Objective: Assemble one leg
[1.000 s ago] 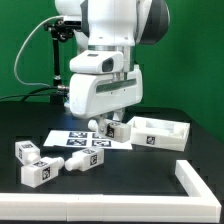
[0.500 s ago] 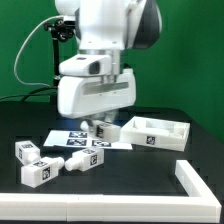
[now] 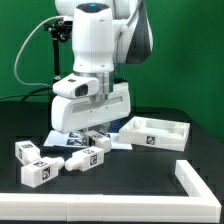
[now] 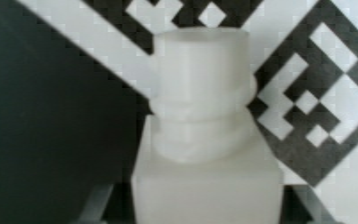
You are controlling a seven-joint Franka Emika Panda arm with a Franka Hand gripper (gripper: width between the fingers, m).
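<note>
I read the gripper (image 3: 97,134) as low over the desk (image 3: 150,170), above the marker board (image 3: 58,138), with the arm (image 3: 95,45) rising straight up behind it. In the wrist view the gripper (image 4: 197,208) was clamped on the leg (image 4: 197,110). The square white body sat between the two dark fingers (image 4: 105,203), and the narrower stub end pointed away from the camera toward the board's black-and-white tags (image 4: 327,95). In the exterior view the leg (image 3: 99,142) showed only as a small white piece under the gripper, at the board's near edge. I could not tell whether its stub touched the board or hung just above it. Three loose legs lay on the desk toward the exterior view's left. One (image 3: 25,151) was farthest out, one (image 3: 37,172) was nearest the camera, and one (image 3: 85,160) was just in front of the board, near the gripper but apart from it. The panel (image 3: 155,131) with its raised rim lay flat on the exterior view's right, beside the board and well apart from the loose legs. A white strip (image 3: 195,178) edged the desk at the front.
</note>
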